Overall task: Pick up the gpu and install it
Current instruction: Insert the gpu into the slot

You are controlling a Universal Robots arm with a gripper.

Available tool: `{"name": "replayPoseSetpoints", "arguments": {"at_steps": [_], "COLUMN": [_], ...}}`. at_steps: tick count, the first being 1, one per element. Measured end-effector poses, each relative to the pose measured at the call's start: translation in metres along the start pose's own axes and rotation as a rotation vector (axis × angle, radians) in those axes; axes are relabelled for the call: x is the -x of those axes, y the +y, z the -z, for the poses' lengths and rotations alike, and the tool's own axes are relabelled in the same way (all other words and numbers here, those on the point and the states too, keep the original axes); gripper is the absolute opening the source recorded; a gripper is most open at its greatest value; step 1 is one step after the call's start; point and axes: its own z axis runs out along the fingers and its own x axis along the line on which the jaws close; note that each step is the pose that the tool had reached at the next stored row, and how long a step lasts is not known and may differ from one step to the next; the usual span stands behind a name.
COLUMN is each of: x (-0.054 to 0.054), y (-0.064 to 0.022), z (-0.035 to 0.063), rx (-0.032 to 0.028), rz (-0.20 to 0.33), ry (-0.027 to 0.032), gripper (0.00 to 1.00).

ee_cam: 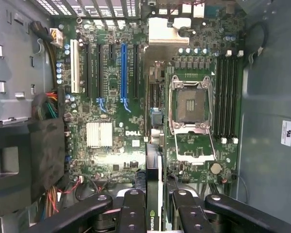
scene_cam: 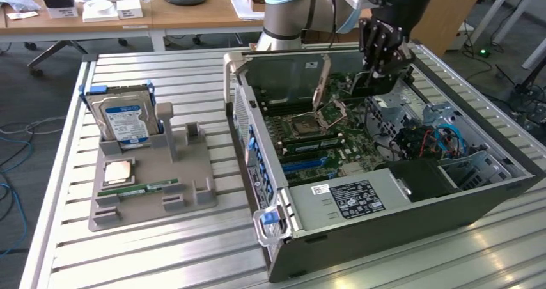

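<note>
Gripper [ee_cam: 155, 206] is clenched on the gpu [ee_cam: 154, 167], which is held edge-on above the motherboard [ee_cam: 111, 102] inside the open computer case [scene_cam: 384, 218].

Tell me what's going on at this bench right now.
The robot arm's gripper is shut on the gpu and holds it above the motherboard inside the open computer case. The card hangs in the air with its edge toward the board, not yet seated in any slot. On the exterior view's left, a grey holder carries a hard drive and a memory stick, both untouched.
</note>
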Motion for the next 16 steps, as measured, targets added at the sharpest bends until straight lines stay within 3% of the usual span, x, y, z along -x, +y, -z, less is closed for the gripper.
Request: {"name": "replayPoseSetpoints", "arguments": {"at_steps": [7, 16], "x": [-0.0002, -0.0003], "y": [0.0055, 0.0071], "z": [-0.0084, -0.0110], "rx": [-0.0001, -0.0001], "rz": [-0.001, -0.001], "ry": [0.0001, 0.0002], "gripper": [0.26, 0.26]}}
